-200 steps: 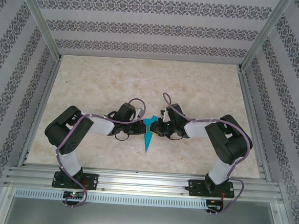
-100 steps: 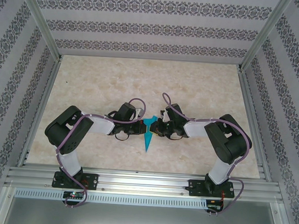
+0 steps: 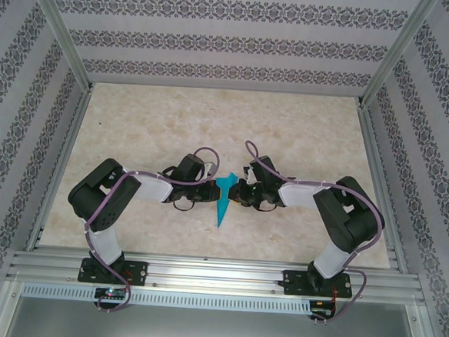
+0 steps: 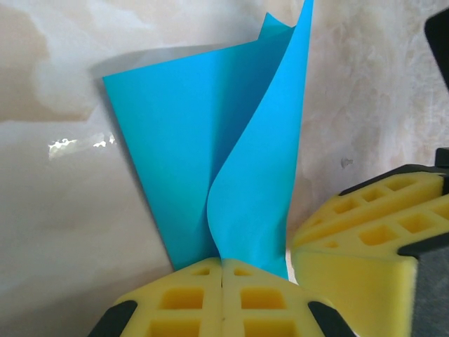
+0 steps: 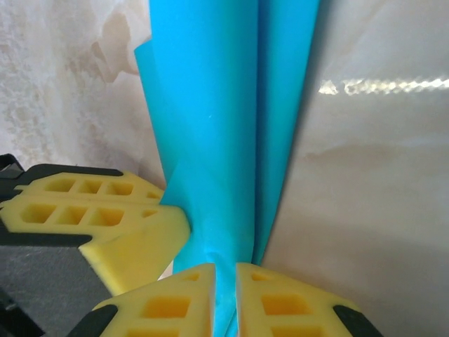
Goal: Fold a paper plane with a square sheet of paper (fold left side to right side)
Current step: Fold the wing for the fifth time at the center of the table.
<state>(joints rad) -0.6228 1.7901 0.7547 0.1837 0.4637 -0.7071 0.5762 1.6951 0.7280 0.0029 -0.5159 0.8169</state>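
Observation:
The square sheet of paper stands folded into a narrow teal-blue paper plane [image 3: 222, 204] at the table's middle, its point toward the near edge. My left gripper [image 3: 213, 189] is shut on its left flap; in the left wrist view the yellow pads [image 4: 189, 295] meet on the curled paper plane [image 4: 203, 133]. My right gripper [image 3: 235, 191] is slightly open at the plane's right side, not gripping it. In the right wrist view the paper plane [image 5: 210, 105] runs down between its nearly closed fingertips [image 5: 280, 298]. The two grippers sit almost touching, the left one's fingers [image 5: 105, 217] showing beside the paper.
The marble-patterned tabletop [image 3: 228, 122] is bounded by an aluminium frame [image 3: 209, 271] at the near edge and patterned walls on three sides. Both arms [image 3: 123, 192] bend inward toward the centre.
The right arm's elbow has shifted slightly to the right. The paper plane and the left gripper stay where they were.

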